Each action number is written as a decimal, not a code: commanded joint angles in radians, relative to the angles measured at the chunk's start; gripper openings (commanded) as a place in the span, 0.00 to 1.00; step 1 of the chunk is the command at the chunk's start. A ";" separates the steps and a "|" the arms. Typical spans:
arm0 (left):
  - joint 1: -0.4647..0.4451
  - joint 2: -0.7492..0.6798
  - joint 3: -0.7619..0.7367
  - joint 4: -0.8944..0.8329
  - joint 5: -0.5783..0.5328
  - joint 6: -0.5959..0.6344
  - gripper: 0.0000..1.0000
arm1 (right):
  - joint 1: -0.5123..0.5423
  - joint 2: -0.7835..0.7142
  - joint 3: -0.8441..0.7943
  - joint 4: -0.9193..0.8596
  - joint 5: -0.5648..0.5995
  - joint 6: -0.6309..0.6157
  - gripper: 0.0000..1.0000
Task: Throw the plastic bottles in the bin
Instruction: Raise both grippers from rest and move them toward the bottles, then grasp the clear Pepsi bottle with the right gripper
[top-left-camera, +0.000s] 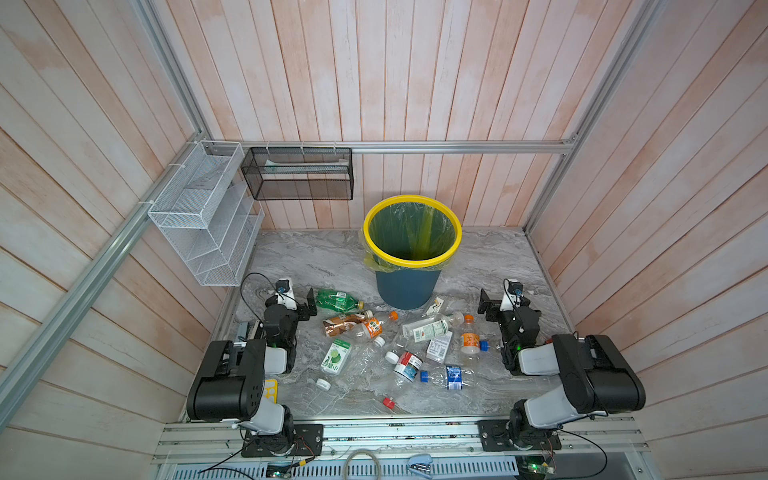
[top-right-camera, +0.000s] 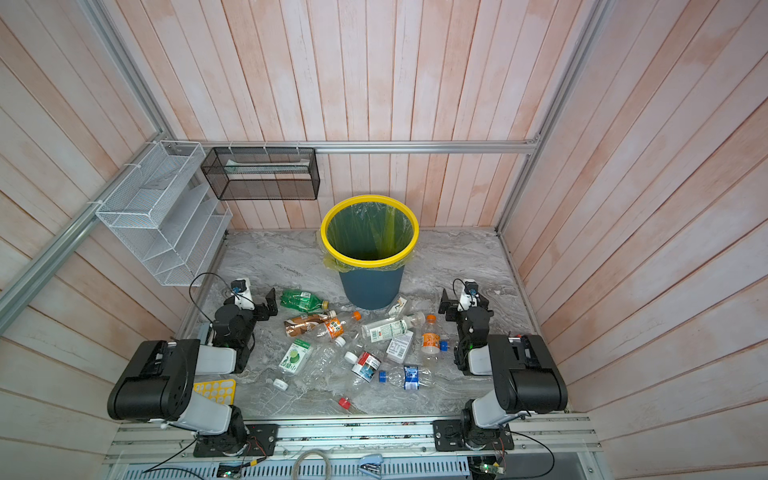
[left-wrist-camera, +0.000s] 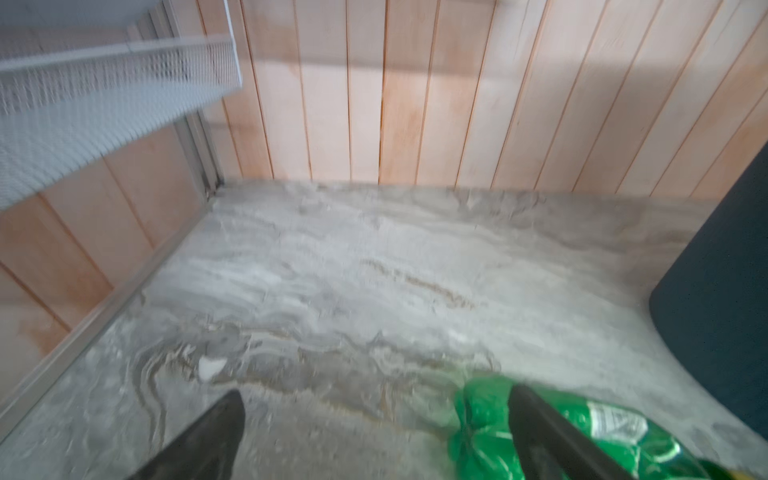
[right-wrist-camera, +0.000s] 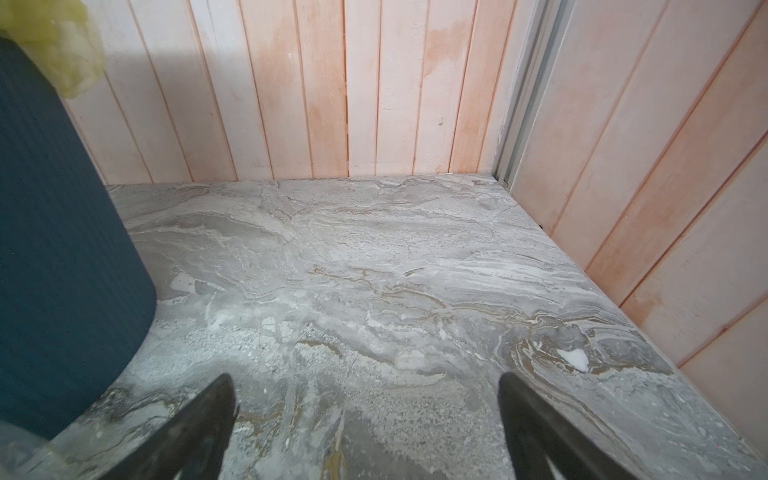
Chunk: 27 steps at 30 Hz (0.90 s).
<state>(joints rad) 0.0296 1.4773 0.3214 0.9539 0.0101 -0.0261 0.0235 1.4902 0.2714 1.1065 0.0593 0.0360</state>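
The dark-blue bin (top-left-camera: 407, 286) with a yellow rim and green liner stands at the back middle of the marble table. Several plastic bottles lie scattered in front of it, among them a green one (top-left-camera: 336, 300), a brownish one (top-left-camera: 343, 324) and an orange-capped one (top-left-camera: 469, 340). My left gripper (top-left-camera: 309, 305) is open just left of the green bottle (left-wrist-camera: 482, 415), whose base shows behind one finger. My right gripper (top-left-camera: 486, 305) is open over bare marble right of the bin (right-wrist-camera: 62, 249), with nothing between its fingers (right-wrist-camera: 540, 424).
A white wire rack (top-left-camera: 208, 216) and a black mesh basket (top-left-camera: 297, 172) hang on the back-left walls. A yellow tray (top-right-camera: 216, 390) lies under the left arm. Wooden walls close in three sides.
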 joint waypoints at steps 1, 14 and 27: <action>-0.004 -0.150 0.115 -0.243 -0.045 -0.040 1.00 | -0.005 -0.080 0.219 -0.433 0.081 0.077 0.94; -0.180 -0.435 0.159 -0.529 -0.177 -0.147 1.00 | -0.005 -0.446 0.402 -1.346 0.224 0.594 1.00; -0.329 -0.542 0.093 -0.602 -0.242 -0.144 1.00 | -0.004 -0.764 0.306 -1.802 0.132 0.927 1.00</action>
<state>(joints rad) -0.2802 0.9524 0.4244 0.3866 -0.2008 -0.1734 0.0216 0.7654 0.6247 -0.5060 0.2260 0.8452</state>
